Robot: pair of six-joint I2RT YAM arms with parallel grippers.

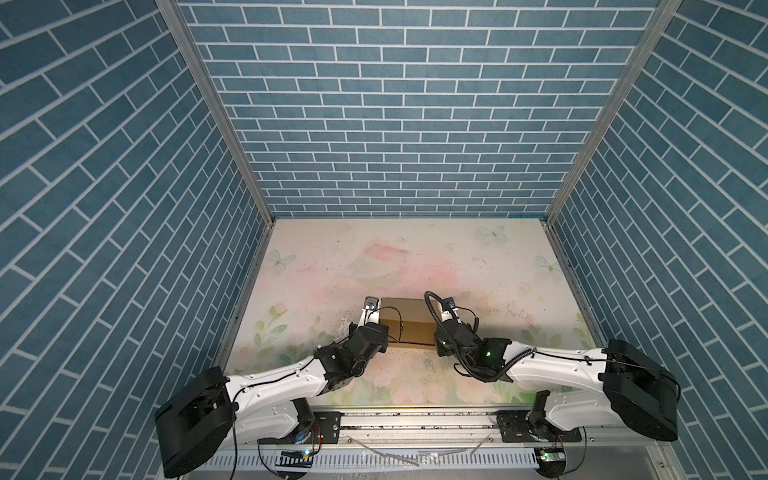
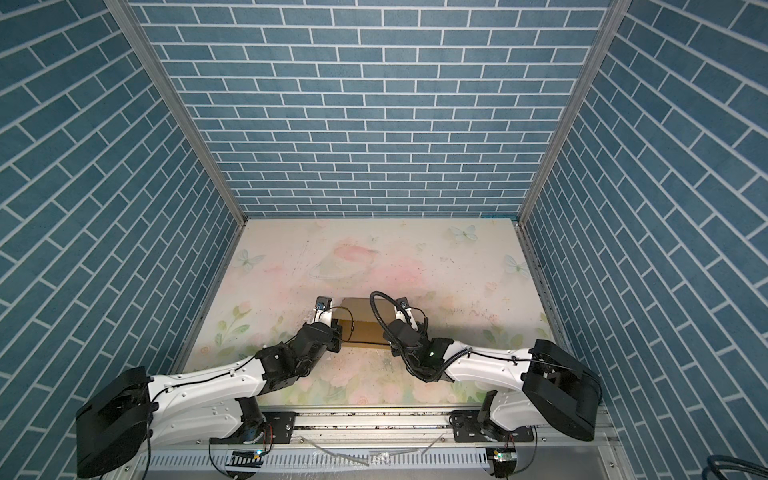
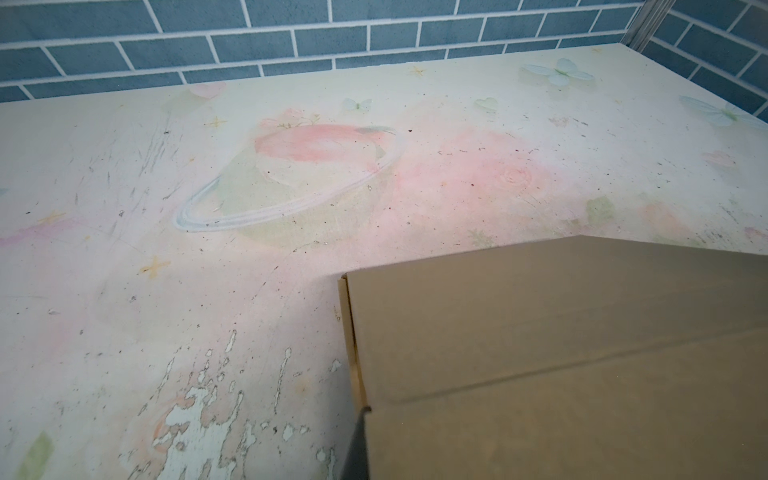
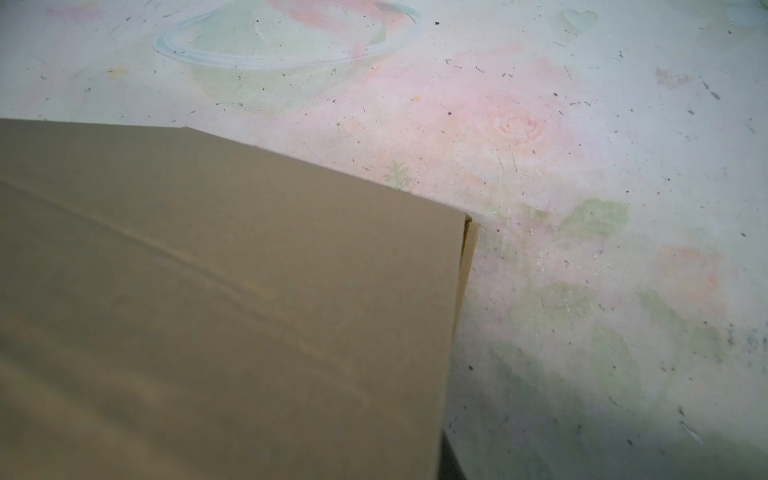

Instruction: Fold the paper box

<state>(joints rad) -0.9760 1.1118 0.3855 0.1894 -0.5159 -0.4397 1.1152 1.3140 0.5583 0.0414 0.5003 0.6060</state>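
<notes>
**A:** Paper box (image 1: 405, 320), one in number, apparently folded shut. The table (image 1: 415, 257) lies beneath the box, with two grippers beside it, one at each flank. Why both?

**B:** Probably to brace the walls while the lid seats. The left gripper (image 3: 355, 446) is fully closed against the box's left wall, though no pinch can be confirmed. The right gripper (image 4: 448, 459) sits at the box's right wall with its gap hidden, so its state cannot be told.

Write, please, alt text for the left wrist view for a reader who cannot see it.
A brown paper box fills the near foreground, with a dark sliver of the left end effector at its nearest corner. It sits on a worn, pastel-printed table, backed by a blue brick-pattern wall.
</notes>
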